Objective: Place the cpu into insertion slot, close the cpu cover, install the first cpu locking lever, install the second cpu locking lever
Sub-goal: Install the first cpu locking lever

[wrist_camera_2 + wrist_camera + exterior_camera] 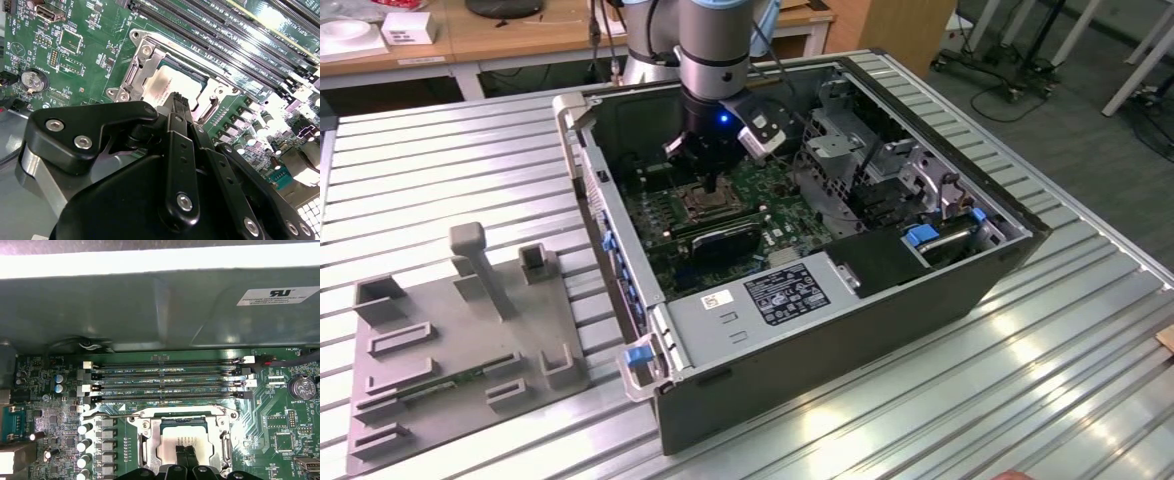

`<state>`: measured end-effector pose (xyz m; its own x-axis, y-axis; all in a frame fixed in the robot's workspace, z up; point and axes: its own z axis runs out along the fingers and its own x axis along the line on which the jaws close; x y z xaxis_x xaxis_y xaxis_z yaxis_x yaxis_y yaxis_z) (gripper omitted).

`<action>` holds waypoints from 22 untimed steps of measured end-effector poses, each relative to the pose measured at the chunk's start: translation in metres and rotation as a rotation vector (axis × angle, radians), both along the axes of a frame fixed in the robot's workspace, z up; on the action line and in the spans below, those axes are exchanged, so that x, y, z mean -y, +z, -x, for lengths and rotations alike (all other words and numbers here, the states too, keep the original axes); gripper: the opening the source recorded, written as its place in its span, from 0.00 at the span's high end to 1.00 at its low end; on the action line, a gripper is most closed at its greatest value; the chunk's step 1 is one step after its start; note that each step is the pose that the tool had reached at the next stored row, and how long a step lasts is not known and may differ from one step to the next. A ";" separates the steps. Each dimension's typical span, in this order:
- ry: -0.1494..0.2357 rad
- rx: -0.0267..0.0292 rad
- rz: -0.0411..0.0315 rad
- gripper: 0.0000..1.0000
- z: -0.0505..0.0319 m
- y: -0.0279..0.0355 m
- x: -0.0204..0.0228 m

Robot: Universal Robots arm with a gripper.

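**Gripper at the CPU socket, inside the open computer case (854, 330)**

The gripper (186, 452) stands over the insertion slot (175, 420), jaws clenched together with nothing between them and tips at the top of the cpu (192, 436). The cpu lies in the slot, framed by the window of the cpu cover (150, 432). Four memory slots (165, 380) run just beside the socket. Beyond them rises the case wall (150, 305), which bears a white printed label (277, 296).

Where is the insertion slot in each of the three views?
Exterior view: insertion slot in the motherboard's middle, under the gripper.
First wrist view: insertion slot between memory slots and gripper.
Second wrist view: insertion slot just beyond the gripper.
Shared landmark: the gripper.
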<state>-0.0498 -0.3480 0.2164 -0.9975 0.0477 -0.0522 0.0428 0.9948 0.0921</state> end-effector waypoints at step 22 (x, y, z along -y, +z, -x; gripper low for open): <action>0.000 0.0041 -0.0015 0.90 0.0034 0.0064 0.0000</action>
